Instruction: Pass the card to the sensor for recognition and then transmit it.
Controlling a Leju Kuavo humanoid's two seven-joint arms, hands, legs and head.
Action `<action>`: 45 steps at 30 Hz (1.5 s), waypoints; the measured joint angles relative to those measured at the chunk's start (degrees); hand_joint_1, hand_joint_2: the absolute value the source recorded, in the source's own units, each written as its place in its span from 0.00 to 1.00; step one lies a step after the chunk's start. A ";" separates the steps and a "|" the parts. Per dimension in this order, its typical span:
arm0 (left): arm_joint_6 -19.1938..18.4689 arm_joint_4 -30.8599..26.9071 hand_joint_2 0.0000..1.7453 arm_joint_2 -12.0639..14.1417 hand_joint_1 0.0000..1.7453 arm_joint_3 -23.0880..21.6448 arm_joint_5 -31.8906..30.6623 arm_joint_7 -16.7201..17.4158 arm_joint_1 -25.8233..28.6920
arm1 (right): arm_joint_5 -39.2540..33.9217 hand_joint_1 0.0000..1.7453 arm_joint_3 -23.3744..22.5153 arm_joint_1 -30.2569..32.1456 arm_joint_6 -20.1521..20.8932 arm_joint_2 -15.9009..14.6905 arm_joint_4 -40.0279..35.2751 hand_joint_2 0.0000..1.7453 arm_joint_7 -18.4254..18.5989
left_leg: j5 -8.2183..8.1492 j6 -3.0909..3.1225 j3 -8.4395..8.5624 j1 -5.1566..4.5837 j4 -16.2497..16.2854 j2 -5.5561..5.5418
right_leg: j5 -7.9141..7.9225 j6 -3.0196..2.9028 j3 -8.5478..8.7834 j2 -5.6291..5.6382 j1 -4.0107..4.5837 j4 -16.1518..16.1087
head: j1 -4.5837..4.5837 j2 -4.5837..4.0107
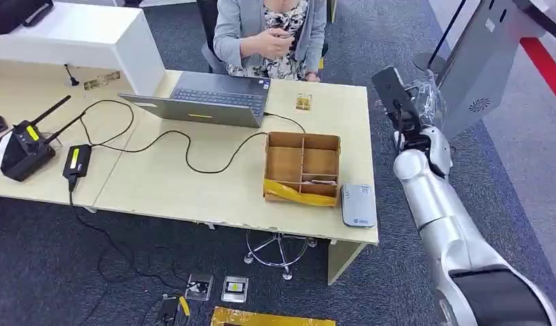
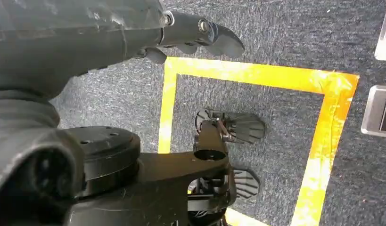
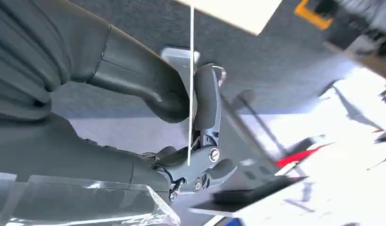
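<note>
- The right hand point(image 3: 191, 113) is pinching the card point(image 3: 190, 84) between its thick grey thumb and a darker finger; the card is showing edge-on as a thin white line in the right wrist view.
- In the head view the right hand point(image 1: 400, 102) is hanging off the right end of the desk point(image 1: 193, 190), raised over the carpet.
- The sensor point(image 1: 358, 204), one flat grey pad, is lying on the desk's near right corner, just beside the cardboard box point(image 1: 303, 168); its small blue mark is too small to read.
- The box is showing three compartments, with yellow tape across its near edge.
- The left hand point(image 2: 191, 33) is hanging over yellow floor tape point(image 2: 257, 77), its fingers curling loosely on nothing.
- One open laptop point(image 1: 214, 98) is sitting before a seated person point(image 1: 268, 34).
- Two dark devices with yellow labels are lying at the desk's left, the writing unreadable.
</note>
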 joint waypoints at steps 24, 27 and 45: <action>-0.41 0.00 0.00 -0.52 0.00 -1.95 -2.47 1.97 -1.23 | 0.02 1.00 21.98 0.94 -2.97 -0.22 -0.63 1.00 1.16 | 0.11 -0.03 -0.20 0.02 0.00 -0.54 | -0.01 -0.01 -0.02 -0.45 0.01 -0.01 | -0.04 0.00; -0.74 0.00 0.00 -0.55 0.00 -2.12 -2.93 2.01 -1.27 | 0.26 0.00 22.65 1.02 -2.89 -0.26 -0.63 1.00 1.53 | 0.11 -0.03 -0.20 0.02 0.00 -0.54 | -0.01 -0.01 -0.02 -0.44 0.01 0.00 | -0.04 0.00; 0.13 0.02 0.00 -1.00 0.00 -2.38 -2.30 2.51 -1.33 | -0.70 0.00 25.06 1.59 -0.02 0.42 -0.66 0.00 -0.90 | 0.11 -0.04 -0.22 0.02 0.00 -0.57 | -0.01 -0.01 -0.02 -0.46 0.01 0.00 | -0.04 0.00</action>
